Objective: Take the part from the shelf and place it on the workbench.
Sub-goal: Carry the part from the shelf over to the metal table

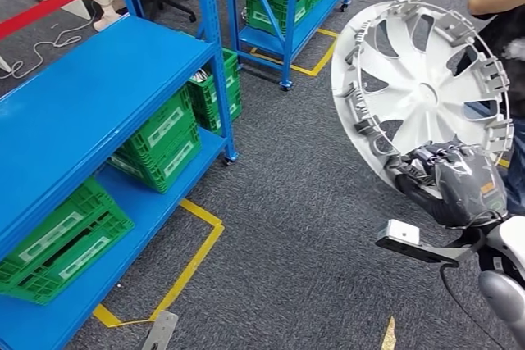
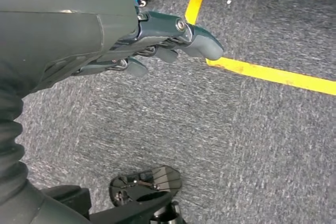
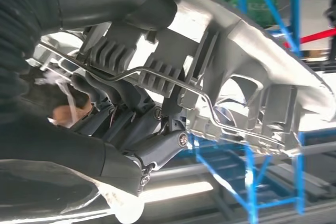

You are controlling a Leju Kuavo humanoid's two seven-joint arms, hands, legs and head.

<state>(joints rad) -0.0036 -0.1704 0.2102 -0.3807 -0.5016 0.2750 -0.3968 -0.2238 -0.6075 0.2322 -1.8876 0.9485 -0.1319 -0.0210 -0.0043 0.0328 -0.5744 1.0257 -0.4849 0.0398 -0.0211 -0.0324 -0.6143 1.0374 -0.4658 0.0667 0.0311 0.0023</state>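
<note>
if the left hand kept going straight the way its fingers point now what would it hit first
Probably the yellow floor tape, or the grey carpet around it. In the left wrist view the left hand holds nothing, and its fingers point toward that line with nothing between. Depth is unclear, so how soon is uncertain.

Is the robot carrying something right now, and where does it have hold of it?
Yes. Its right hand grips a silver wheel cover by the lower rim. The left hand holds nothing.

Head view: high, angled forward and down over grey carpet (image 1: 291,202) and blue shelf (image 1: 93,96). Left wrist view: close above same carpet, yellow floor tape (image 2: 273,74). Right wrist view: very near, under wheel cover (image 3: 245,51), shelf behind.
</note>
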